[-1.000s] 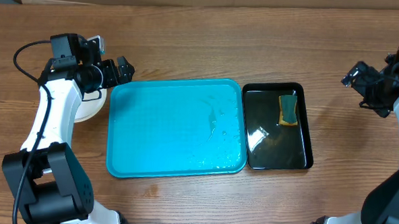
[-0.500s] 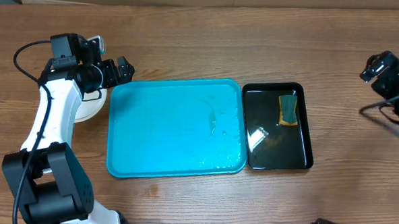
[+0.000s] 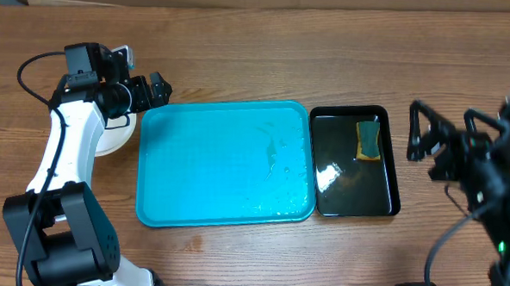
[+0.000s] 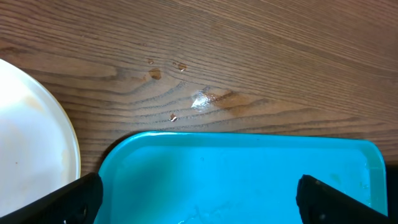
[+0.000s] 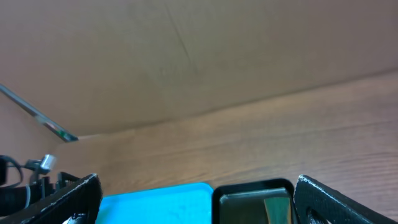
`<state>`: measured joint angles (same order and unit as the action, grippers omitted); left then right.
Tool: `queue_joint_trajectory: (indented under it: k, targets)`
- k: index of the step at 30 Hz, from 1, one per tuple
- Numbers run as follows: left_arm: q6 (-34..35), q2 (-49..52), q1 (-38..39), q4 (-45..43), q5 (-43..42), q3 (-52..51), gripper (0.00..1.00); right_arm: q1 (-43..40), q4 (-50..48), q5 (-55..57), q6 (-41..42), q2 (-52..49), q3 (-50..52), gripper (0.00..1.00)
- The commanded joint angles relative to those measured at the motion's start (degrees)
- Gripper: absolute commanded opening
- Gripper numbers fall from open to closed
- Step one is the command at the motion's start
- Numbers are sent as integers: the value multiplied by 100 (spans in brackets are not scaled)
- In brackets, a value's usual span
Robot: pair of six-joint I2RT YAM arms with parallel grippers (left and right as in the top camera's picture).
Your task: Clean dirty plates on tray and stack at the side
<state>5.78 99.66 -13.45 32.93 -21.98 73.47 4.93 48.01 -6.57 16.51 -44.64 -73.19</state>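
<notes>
From above, the left gripper (image 3: 154,91) hovers at the far left corner of the tray (image 3: 224,163), which is wet. A plate lies on the table (image 3: 267,57) just left of the tray, partly under the left arm. The right gripper (image 3: 423,142) is blurred, right of the black tray (image 3: 353,199) with the sponge (image 3: 369,140).

In the left wrist view the fingers stand wide apart and hold nothing. A white plate lies close to the tray corner.

In the right wrist view the fingers are also wide apart and empty.

Cams: one overhead, two on wrists.
Top looks straight down; L wrist close above tray (image 4: 236,177); R wrist farther, near-level, shares tray.
</notes>
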Motion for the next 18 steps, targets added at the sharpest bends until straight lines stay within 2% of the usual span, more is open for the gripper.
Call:
queue_joint_trajectory:
  k: [1, 5, 18]
  targets:
    - [-87, 35, 35, -20, 37, -31, 100, 26, -341, 129, 20, 634, 739, 100]
    - [-87, 35, 35, -20, 37, -31, 100, 13, -1143, 339, 20, 1447, 1858, 100]
    - [-87, 35, 35, -20, 37, -31, 100, -212, -5204, 348, -24, 3930, 5547, 100]
